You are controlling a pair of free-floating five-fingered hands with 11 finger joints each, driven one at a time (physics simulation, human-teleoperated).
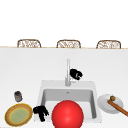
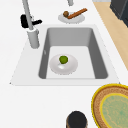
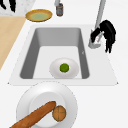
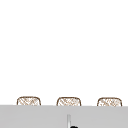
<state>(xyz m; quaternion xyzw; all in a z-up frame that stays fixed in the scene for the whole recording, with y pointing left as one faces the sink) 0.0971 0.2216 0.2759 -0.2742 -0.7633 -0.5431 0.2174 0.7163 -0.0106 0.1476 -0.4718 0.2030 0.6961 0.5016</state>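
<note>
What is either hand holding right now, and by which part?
The right hand has its fingers at the faucet, by the lever beside its stem; a closed grip cannot be told. The left hand holds nothing.

front: faces sink (image 1: pixel 67 100) | sides: look along it, close | upper: above, perhaps farther

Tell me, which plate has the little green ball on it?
The white plate down in the sink holds the green ball. The counter's white plate carries bread, and the yellow plate is bare.
</note>
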